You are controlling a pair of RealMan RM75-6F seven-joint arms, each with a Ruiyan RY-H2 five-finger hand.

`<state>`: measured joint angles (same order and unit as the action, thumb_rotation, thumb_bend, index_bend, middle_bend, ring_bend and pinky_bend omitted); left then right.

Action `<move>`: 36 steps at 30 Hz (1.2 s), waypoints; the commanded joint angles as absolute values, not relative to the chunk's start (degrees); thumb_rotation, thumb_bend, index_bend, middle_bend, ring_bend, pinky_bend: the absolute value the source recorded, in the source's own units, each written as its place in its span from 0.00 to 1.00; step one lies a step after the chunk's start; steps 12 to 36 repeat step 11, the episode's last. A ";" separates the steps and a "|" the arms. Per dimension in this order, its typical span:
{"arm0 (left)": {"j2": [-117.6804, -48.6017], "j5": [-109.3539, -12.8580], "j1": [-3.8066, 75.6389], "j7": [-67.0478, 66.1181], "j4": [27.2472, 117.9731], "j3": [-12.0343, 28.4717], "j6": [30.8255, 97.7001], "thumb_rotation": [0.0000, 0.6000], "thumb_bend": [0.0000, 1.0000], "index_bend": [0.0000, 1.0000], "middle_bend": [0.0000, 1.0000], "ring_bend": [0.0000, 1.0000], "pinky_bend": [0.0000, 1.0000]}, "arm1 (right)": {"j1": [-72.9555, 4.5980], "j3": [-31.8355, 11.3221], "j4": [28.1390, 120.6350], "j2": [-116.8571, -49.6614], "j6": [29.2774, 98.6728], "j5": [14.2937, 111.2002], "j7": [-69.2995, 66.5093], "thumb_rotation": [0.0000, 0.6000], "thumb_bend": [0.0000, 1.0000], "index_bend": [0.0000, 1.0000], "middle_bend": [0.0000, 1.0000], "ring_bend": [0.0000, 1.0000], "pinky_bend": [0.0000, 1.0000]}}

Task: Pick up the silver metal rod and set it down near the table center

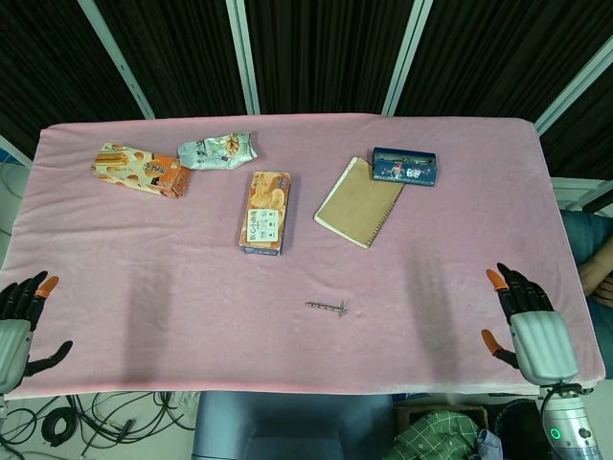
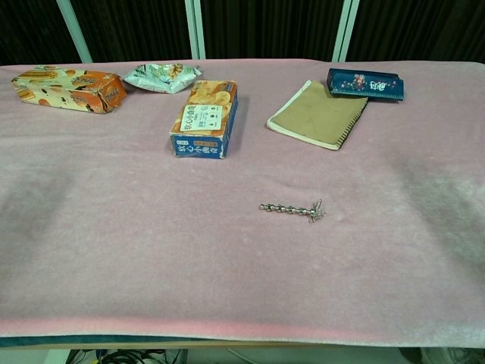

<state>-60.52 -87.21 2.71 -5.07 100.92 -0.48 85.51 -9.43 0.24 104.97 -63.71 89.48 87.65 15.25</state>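
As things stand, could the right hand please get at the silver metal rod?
Probably yes: the right hand is open near the table's right front edge, and only bare pink cloth lies between it and the silver metal rod.

Pink-clothed table [image 2: 114, 250], silver metal rod [image 2: 292, 209], biscuit box [image 2: 205, 118], notebook [image 2: 317, 114], pencil case [image 2: 364, 83], two snack packets [image 2: 70, 88] [image 2: 161, 76]

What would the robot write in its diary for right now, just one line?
rod: flat on pink cloth, unheld | right hand: open, near right table edge | left hand: open, near left table edge
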 commanded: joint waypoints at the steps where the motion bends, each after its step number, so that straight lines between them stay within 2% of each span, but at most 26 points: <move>1: -60.34 -87.88 2.47 -4.71 100.90 -0.72 86.00 1.00 0.22 0.06 0.00 0.00 0.00 | -8.86 -0.41 103.90 -64.93 90.03 88.37 15.69 1.00 0.19 0.01 0.01 0.07 0.15; 10: -60.70 -92.57 2.41 -2.42 98.24 -1.28 88.29 1.00 0.22 0.06 0.00 0.00 0.00 | -8.86 -0.50 104.45 -64.95 87.70 88.54 14.91 1.00 0.19 0.01 0.01 0.07 0.15; 36: -60.73 -92.65 2.33 -2.17 98.03 -1.28 88.49 1.00 0.22 0.06 0.00 0.00 0.00 | -8.84 -0.53 104.64 -64.73 87.36 88.28 14.89 1.00 0.19 0.01 0.01 0.07 0.15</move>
